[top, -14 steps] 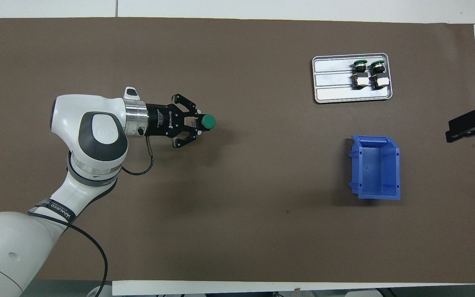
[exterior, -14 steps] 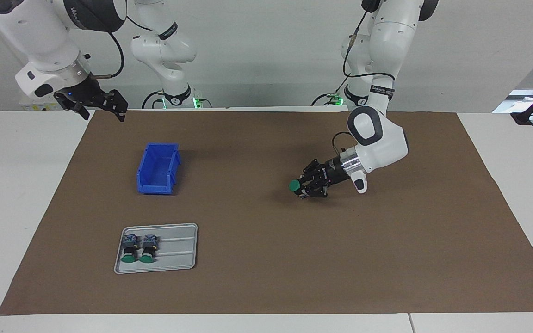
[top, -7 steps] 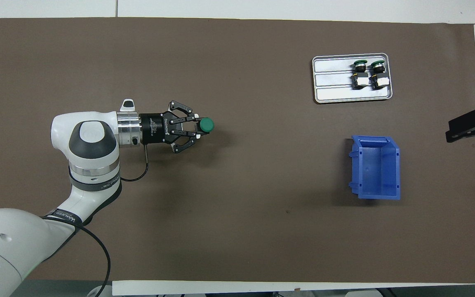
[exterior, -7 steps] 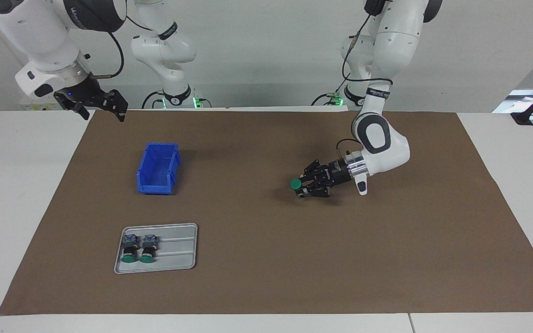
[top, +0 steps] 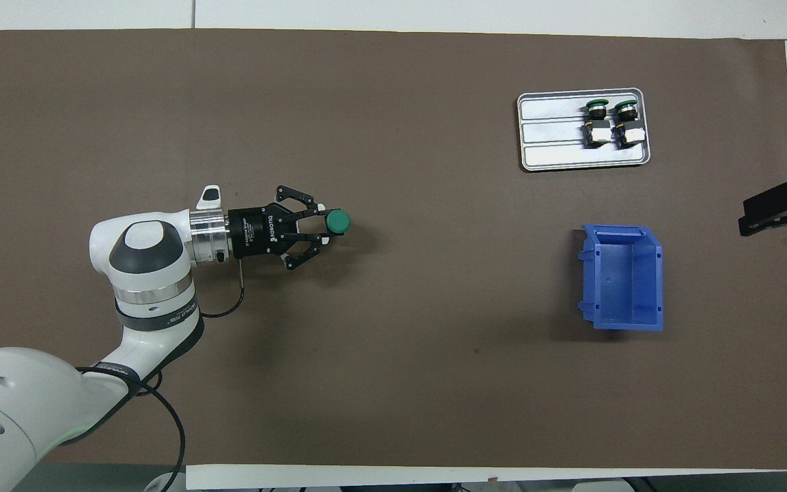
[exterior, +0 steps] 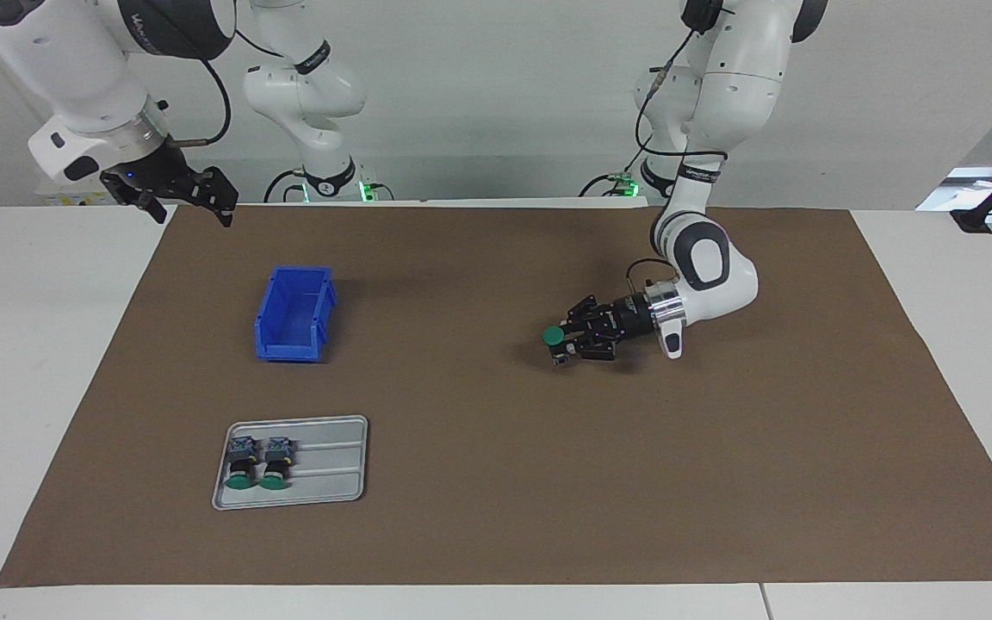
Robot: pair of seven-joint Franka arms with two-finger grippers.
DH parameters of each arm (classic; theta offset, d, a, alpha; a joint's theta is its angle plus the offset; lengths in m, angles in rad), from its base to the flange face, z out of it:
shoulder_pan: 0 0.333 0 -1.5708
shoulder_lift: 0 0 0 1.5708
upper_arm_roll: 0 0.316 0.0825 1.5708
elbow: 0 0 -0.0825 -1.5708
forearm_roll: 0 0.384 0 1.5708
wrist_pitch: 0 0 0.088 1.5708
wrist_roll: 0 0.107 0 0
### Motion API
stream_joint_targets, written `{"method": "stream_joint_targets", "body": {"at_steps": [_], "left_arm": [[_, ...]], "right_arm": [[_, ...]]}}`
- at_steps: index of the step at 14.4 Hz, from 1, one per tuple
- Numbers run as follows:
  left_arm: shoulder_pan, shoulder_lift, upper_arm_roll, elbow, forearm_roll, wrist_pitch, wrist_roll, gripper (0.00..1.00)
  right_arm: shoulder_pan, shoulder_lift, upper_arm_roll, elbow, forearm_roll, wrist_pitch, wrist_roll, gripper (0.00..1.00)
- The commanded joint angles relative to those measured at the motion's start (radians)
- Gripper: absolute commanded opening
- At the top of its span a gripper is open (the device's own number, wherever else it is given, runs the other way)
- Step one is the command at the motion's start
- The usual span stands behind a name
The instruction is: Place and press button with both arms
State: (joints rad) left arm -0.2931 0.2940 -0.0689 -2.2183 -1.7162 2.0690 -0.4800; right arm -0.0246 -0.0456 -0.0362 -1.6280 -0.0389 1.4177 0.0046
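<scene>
My left gripper [exterior: 567,342] [top: 322,227] lies nearly level, low over the brown mat at the left arm's end of the table. It is shut on a button with a round green cap [exterior: 554,336] [top: 337,219]; the cap points up. Whether the button touches the mat I cannot tell. My right gripper [exterior: 189,202] [top: 772,212] hangs open and empty in the air over the mat's edge at the right arm's end, where that arm waits.
A blue bin [exterior: 294,313] [top: 624,277] stands open on the mat toward the right arm's end. A grey tray [exterior: 332,469] [top: 550,133], farther from the robots than the bin, holds two more green-capped buttons [exterior: 242,465] [top: 611,121]. The bases of my two arms stand at the table's back edge.
The left arm has lowered its wrist and swung the gripper flatter, drawing the held button slightly toward the robots. The right arm has not moved.
</scene>
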Motion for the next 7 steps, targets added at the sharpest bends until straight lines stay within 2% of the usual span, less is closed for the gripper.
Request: {"method": "stream_joint_targets", "body": {"at_steps": [1, 7], "left_arm": [[0.006, -0.013, -0.002, -0.037, -0.08, -0.027, 0.073, 0.01], [-0.014, -0.004, -0.002, -0.057, -0.149, -0.023, 0.109, 0.01]], "right_arm": [[-0.003, -0.019, -0.001, -0.026, 0.001, 0.015, -0.015, 0.99], [-0.003, -0.019, -0.001, -0.026, 0.001, 0.014, -0.017, 0.99]]}}
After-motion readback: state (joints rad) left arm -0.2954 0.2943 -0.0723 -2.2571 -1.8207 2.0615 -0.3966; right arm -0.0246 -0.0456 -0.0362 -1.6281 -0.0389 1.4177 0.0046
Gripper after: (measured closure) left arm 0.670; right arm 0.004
